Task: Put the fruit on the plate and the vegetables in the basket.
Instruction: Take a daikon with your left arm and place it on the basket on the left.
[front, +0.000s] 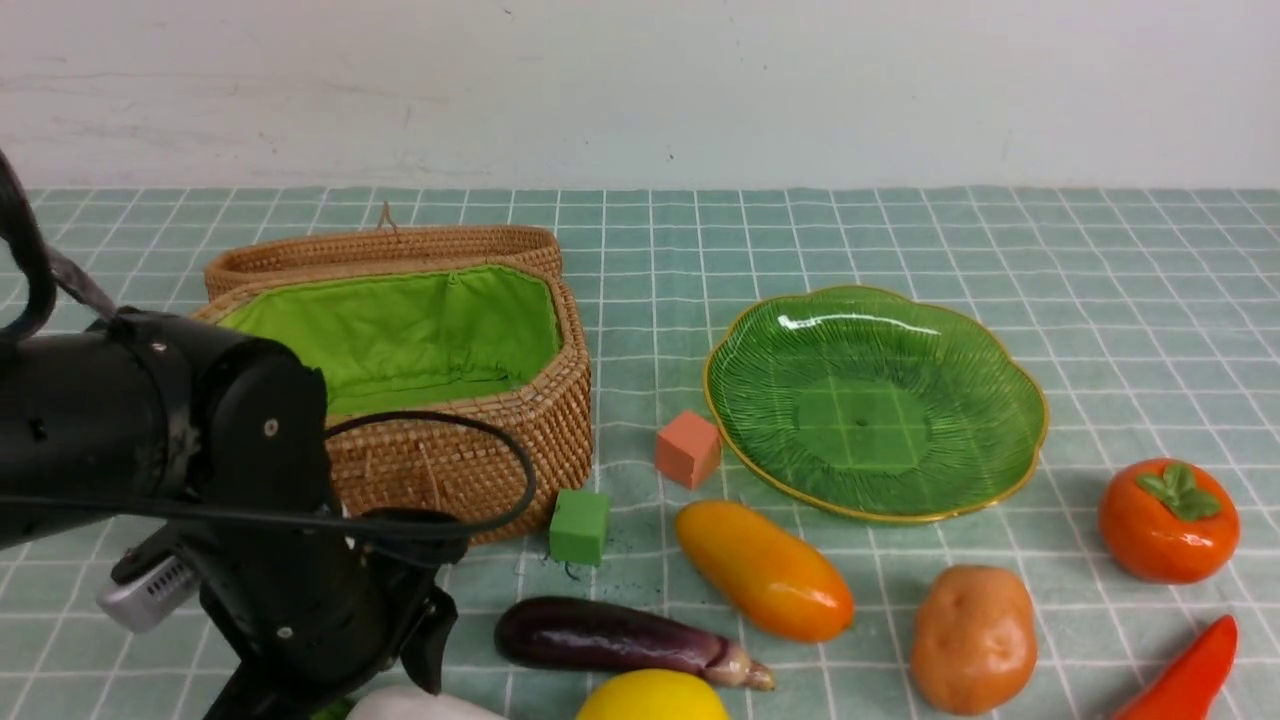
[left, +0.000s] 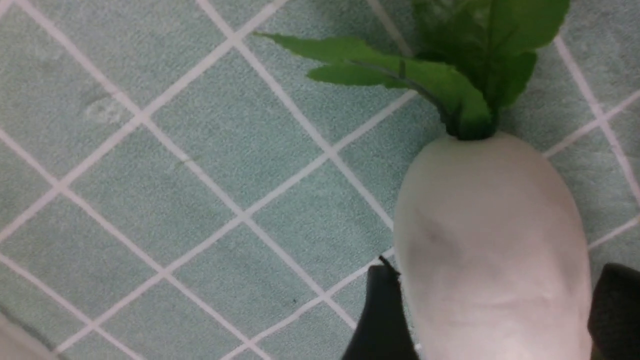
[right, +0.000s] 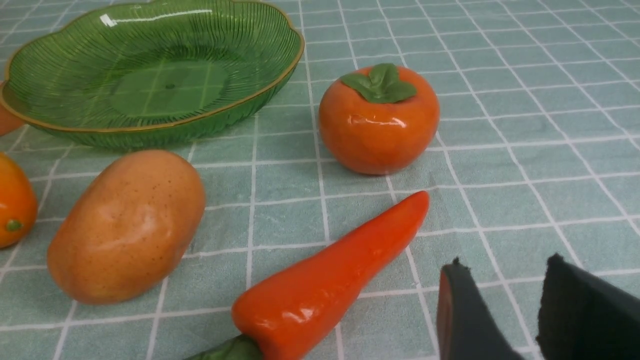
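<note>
My left gripper (left: 497, 287) is open, its black fingers (left: 380, 315) on either side of the white radish (left: 495, 235), which lies on the cloth with its green leaves pointing away. In the front view the radish (front: 420, 706) peeks out under the left arm (front: 250, 480). My right gripper (right: 505, 272) is open and empty, low beside the red pepper (right: 325, 285). Eggplant (front: 610, 640), lemon (front: 652, 698), mango (front: 765, 570), potato (front: 973, 640) and persimmon (front: 1168, 520) lie on the cloth. The basket (front: 470, 440) stands open and the green plate (front: 870, 400) is bare.
A green cube (front: 579, 526) sits by the basket's front corner and a salmon cube (front: 688, 448) by the plate's left rim. The basket's lid (front: 380, 250) lies folded back behind it. A white wall closes off the far side of the table.
</note>
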